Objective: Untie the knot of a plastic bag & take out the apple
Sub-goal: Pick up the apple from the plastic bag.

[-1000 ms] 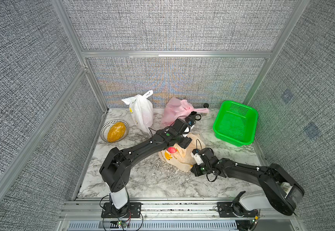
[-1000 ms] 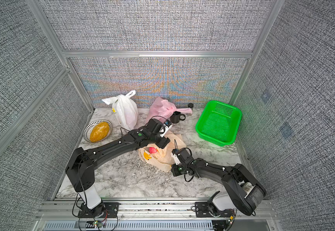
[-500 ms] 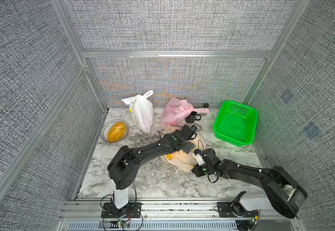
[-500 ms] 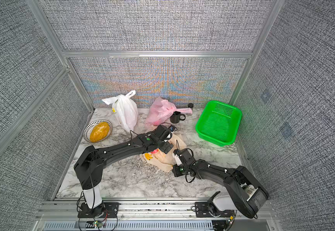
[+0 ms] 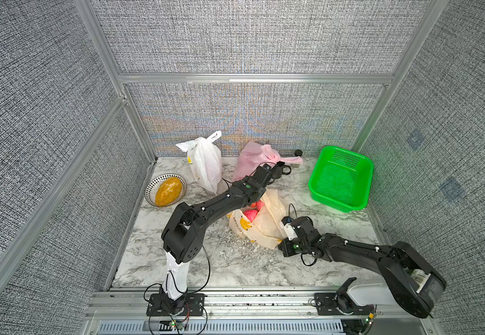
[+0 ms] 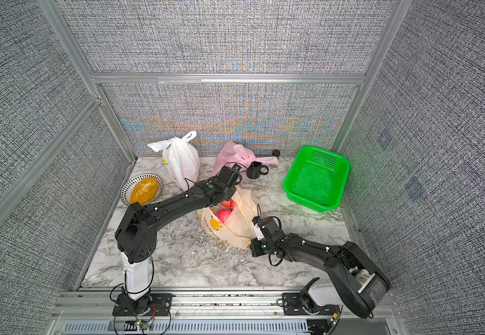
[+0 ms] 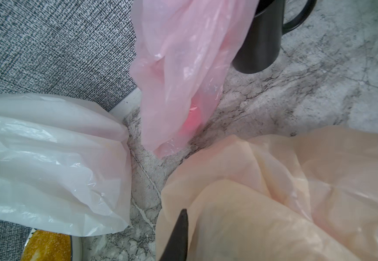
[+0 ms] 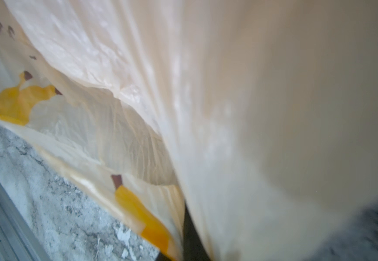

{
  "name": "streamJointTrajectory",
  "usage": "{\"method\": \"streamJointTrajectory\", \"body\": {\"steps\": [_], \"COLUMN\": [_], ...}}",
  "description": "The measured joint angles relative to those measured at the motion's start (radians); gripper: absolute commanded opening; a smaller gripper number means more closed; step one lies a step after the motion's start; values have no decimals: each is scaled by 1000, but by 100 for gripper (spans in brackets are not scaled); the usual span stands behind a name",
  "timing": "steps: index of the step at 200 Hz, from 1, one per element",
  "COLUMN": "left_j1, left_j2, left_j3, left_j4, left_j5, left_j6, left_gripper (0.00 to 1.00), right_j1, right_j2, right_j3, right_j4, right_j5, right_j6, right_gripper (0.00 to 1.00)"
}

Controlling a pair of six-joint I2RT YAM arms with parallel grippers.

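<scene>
The cream plastic bag (image 5: 260, 229) with yellow banana prints lies mid-table, its mouth gaping. Two red apples (image 5: 251, 215) (image 6: 223, 216) show inside it. The knot is not in view. My left gripper (image 5: 261, 195) reaches down at the bag's far rim, shut on a fold of the film. In the left wrist view only one black finger (image 7: 180, 232) shows, pressed against the cream bag (image 7: 273, 192). My right gripper (image 5: 281, 235) lies low at the bag's near right edge, shut on the film. That film (image 8: 206, 113) drapes over a dark finger (image 8: 191, 237).
Behind the bag stand a white bag (image 5: 206, 165), a pink bag (image 5: 252, 159) and a black mug (image 5: 283, 171). A green basket (image 5: 339, 179) sits at the back right. A bowl (image 5: 151, 185) holding something yellow sits at the left. Walls enclose three sides.
My left gripper was open above the bag and has closed on its far rim. The bag's mouth now gapes wider, showing two apples. The right gripper has barely moved.
</scene>
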Motion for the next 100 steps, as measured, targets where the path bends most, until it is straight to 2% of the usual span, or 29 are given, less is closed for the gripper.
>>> {"method": "streamJointTrajectory", "body": {"steps": [28,47,77,97,100], "left_j1": [79,122,167,183,185], "left_j2": [57,122,159,151,148], "left_j3": [91,150,155,104,95], "left_j4": [-43,-79,-85,-60,-58], "left_j5": [93,171,271,315,319], "left_j6": [-44,-76,-118,-149,-154], "left_gripper": [22,29,32,32,32], "right_j1": [-4,-4,-5,-6,-7], "right_j2": [19,21,13,5,3], "right_j3": [-10,-24,-40,-44,-44], "right_j4": [56,86,111,107,105], "right_j5": [-3,-3,-1,2,2], "right_j6": [17,33,54,66,67], "right_gripper": [0,0,0,0,3]}}
